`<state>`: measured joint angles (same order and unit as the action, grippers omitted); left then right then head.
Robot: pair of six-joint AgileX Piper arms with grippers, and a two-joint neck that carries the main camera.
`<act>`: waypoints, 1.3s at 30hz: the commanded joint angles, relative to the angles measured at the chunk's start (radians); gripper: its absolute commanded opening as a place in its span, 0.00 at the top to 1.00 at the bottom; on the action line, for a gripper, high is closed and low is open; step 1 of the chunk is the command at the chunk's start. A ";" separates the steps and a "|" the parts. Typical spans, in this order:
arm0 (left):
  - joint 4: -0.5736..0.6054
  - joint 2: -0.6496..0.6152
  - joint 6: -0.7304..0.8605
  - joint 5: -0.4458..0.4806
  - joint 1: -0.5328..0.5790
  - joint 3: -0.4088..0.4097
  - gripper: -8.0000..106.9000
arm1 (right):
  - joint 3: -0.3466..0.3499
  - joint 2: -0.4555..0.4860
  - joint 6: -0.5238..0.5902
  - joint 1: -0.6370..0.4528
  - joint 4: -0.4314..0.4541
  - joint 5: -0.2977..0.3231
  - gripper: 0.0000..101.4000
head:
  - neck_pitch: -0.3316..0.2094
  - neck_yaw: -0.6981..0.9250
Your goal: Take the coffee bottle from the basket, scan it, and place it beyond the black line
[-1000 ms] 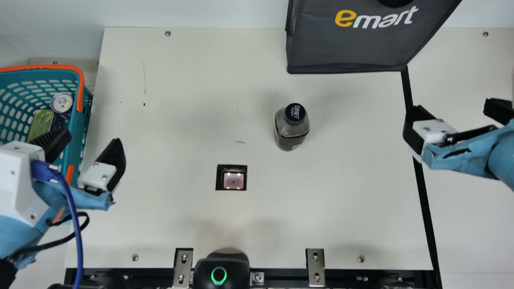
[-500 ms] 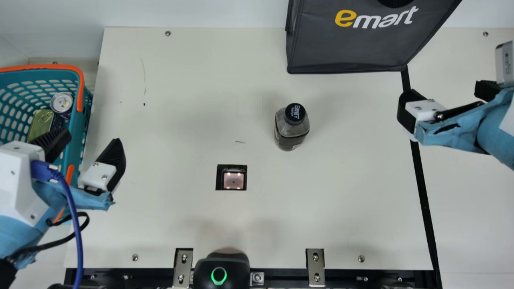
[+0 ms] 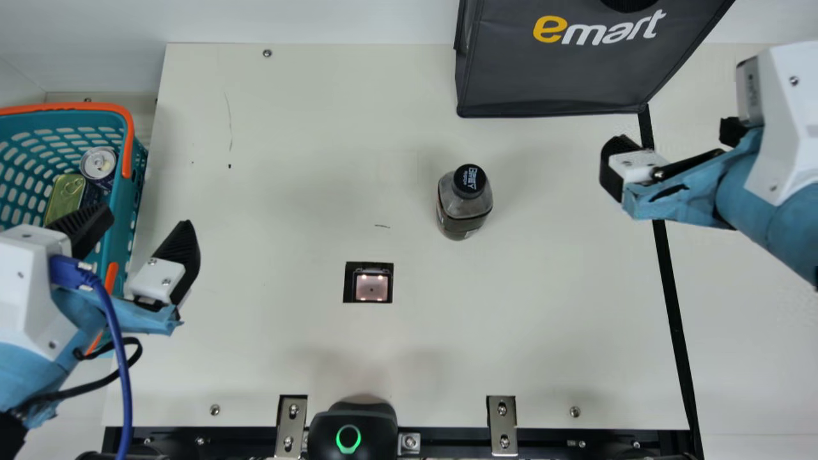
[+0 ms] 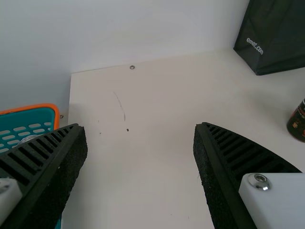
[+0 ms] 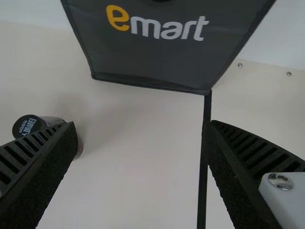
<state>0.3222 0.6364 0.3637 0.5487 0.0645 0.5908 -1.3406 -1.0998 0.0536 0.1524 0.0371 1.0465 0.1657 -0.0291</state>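
Observation:
The coffee bottle [image 3: 463,204] stands upright on the table, right of the scanner window [image 3: 372,287], on the near side of the black line [image 3: 671,300]. My right gripper [image 3: 671,140] is open over the line, to the bottle's right. In the right wrist view, the right gripper [image 5: 143,126] has its fingers wide apart, one partly covering the bottle [image 5: 45,125]. My left gripper [image 3: 144,220] is open and empty beside the basket [image 3: 135,191]. The left wrist view has the left gripper [image 4: 140,126] spread above bare table, with the bottle [image 4: 299,121] off to one side.
A dark shopping bag [image 3: 562,76] stands at the back right, by the far end of the black line. Two cans, one round [image 3: 99,163] and one flat [image 3: 65,197], lie in the basket. A black device with a green ring [image 3: 348,439] sits at the front edge.
My right arm has moved left, toward the bottle, with more of it now in the main view. The left arm and the bottle have kept still.

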 commanded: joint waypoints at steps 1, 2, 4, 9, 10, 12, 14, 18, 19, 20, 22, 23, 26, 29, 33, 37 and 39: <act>0.000 0.000 0.000 0.000 0.000 0.000 0.15 | -0.001 -0.004 -0.018 0.033 0.013 -0.004 0.10 | -0.027 0.002; 0.000 0.000 0.000 0.000 0.000 0.000 0.15 | -0.002 -0.007 -0.027 0.046 0.019 -0.006 0.10 | -0.027 0.002; 0.000 0.000 0.000 0.000 0.000 0.000 0.15 | -0.002 -0.013 -0.044 0.075 0.030 -0.010 0.10 | -0.027 0.002; 0.000 0.000 0.000 0.000 0.000 0.000 0.15 | -0.002 -0.028 -0.083 0.142 0.057 -0.017 0.10 | -0.027 0.002; 0.000 0.000 0.000 0.000 0.000 0.000 0.15 | -0.001 -0.031 -0.089 0.154 0.060 -0.018 0.10 | -0.027 0.002; 0.000 0.000 0.000 0.000 0.000 0.000 0.15 | -0.001 -0.036 -0.100 0.177 0.067 -0.021 0.10 | -0.027 0.002; 0.000 0.000 0.000 0.000 0.000 0.000 0.15 | 0.000 -0.042 -0.108 0.199 0.072 -0.023 0.10 | -0.027 0.002; 0.000 0.000 0.000 0.000 0.000 0.000 0.15 | -0.001 -0.056 -0.124 0.239 0.082 -0.028 0.10 | -0.027 0.002; 0.000 0.000 0.000 0.000 0.000 0.000 0.15 | -0.001 -0.060 -0.127 0.248 0.083 -0.030 0.10 | -0.027 0.002; 0.000 0.000 0.000 0.000 0.000 0.000 0.15 | -0.002 -0.064 -0.130 0.255 0.084 -0.032 0.10 | -0.027 0.002; 0.000 0.000 0.000 0.000 0.000 0.000 0.15 | -0.005 -0.073 -0.136 0.272 0.087 -0.035 0.10 | -0.027 0.002; 0.000 0.000 0.000 0.000 0.000 0.000 0.15 | -0.007 -0.078 -0.138 0.278 0.088 -0.037 0.10 | -0.027 0.002; 0.000 0.000 0.000 0.000 0.000 0.000 0.15 | -0.012 -0.095 -0.144 0.298 0.091 -0.043 0.10 | -0.027 0.002; 0.000 0.000 0.000 0.000 0.000 0.000 0.15 | -0.017 -0.112 -0.147 0.314 0.091 -0.049 0.10 | -0.027 0.002; 0.000 0.000 0.000 0.000 0.000 0.000 0.15 | -0.020 -0.137 -0.150 0.333 0.090 -0.059 0.10 | -0.027 0.002; 0.000 0.000 0.000 0.000 0.000 0.000 0.15 | -0.020 -0.160 -0.152 0.346 0.086 -0.073 0.10 | -0.027 0.002; 0.000 0.000 0.000 0.000 0.000 0.000 0.15 | -0.018 -0.171 -0.152 0.351 0.084 -0.079 0.10 | -0.027 0.002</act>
<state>0.3222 0.6364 0.3637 0.5487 0.0645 0.5908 -1.3598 -1.2675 -0.0980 0.5020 0.1245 0.9701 0.1657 -0.0291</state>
